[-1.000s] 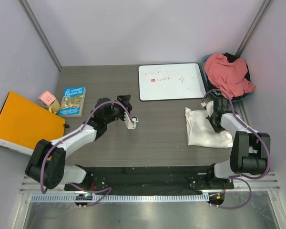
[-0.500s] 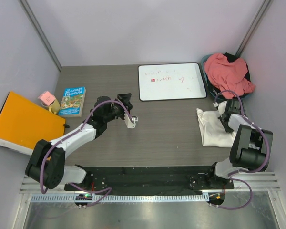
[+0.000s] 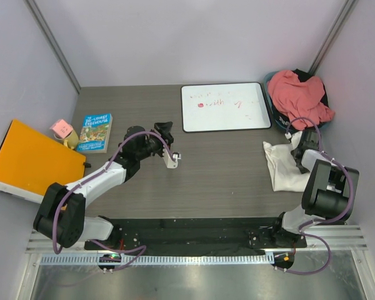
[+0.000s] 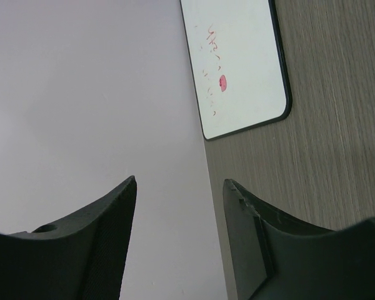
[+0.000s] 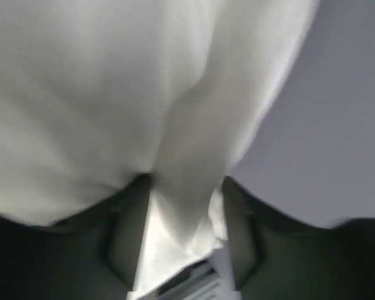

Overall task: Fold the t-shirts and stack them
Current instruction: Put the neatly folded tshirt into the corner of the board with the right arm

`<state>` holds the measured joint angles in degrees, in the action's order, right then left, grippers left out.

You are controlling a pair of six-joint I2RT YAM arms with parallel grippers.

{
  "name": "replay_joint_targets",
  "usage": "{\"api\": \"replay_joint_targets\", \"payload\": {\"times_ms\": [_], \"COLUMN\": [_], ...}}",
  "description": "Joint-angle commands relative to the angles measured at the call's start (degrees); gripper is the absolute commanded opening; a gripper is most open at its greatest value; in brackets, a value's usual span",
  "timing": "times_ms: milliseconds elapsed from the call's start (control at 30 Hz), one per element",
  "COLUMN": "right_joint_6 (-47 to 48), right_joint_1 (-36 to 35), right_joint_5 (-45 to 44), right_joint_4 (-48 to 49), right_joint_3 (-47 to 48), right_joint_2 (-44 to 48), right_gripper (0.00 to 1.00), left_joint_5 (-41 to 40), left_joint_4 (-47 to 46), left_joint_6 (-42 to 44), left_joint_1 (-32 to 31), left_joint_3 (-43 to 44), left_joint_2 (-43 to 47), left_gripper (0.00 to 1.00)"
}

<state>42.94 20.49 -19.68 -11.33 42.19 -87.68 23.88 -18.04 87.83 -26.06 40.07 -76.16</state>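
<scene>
At the tabletop's right edge, right gripper [image 5: 186, 187] opens around a fold of the bunched white t-shirt [image 3: 286, 172], letting it go. Left gripper [image 4: 180, 181] hangs wide and empty mid-tabletop, free to assist. Two t-shirts total: pink t-shirt [image 3: 298, 97] sits heaped in the bin [image 3: 268, 79], far right corner.

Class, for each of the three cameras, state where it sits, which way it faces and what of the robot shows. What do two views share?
Top external: above and behind the robot, looking down on the table; left arm, right arm, left gripper, right gripper all show.
Left wrist: raised, facing across the table to the whiteboard; its two fingers frame the bottom.
Right wrist: close against the white t-shirt; cloth lies between its fingers.
Shared: whiteboard, in top external and left wrist.
</scene>
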Motion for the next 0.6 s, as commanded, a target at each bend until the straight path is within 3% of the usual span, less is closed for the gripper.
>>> {"api": "replay_joint_targets", "payload": {"times_ms": [0,33,133,333,433,500,567], "right_joint_6": [0.0,0.0,-1.4,-3.3,-7.3,-9.1,-13.2], "right_joint_1": [0.4,0.4,0.4,0.4,0.4,0.3,0.1], "right_joint_5": [-6.0,-7.2,-8.4,-6.6,2.9,19.4,28.7], "right_joint_4": [7.5,8.6,11.0,10.0,3.3,-8.9,-15.6], "right_joint_3": [-0.3,-1.1,-1.8,0.4,5.3,9.3,14.4], "right_joint_2": [2.1,2.9,6.7,13.8,18.4,19.8,20.7], "right_gripper": [0.75,0.87,0.95,0.94,0.89,0.87,0.99], "left_joint_5": [1.5,1.6,1.7,2.5,2.2,1.9,0.4], "left_joint_4": [-0.3,-0.2,0.2,0.7,2.1,5.3,8.6], "left_joint_6": [0.7,0.8,0.8,1.3,0.4,-1.4,-14.5], "left_joint_1": [0.3,0.3,0.3,0.2,0.2,0.2,0.2], "left_joint_3": [1.2,1.1,1.0,0.7,1.7,4.1,7.1], "left_joint_2": [1.0,1.1,1.5,2.3,3.0,3.6,3.7], "left_gripper": [0.6,0.6,0.6,0.61,0.61,0.61,0.73]}}
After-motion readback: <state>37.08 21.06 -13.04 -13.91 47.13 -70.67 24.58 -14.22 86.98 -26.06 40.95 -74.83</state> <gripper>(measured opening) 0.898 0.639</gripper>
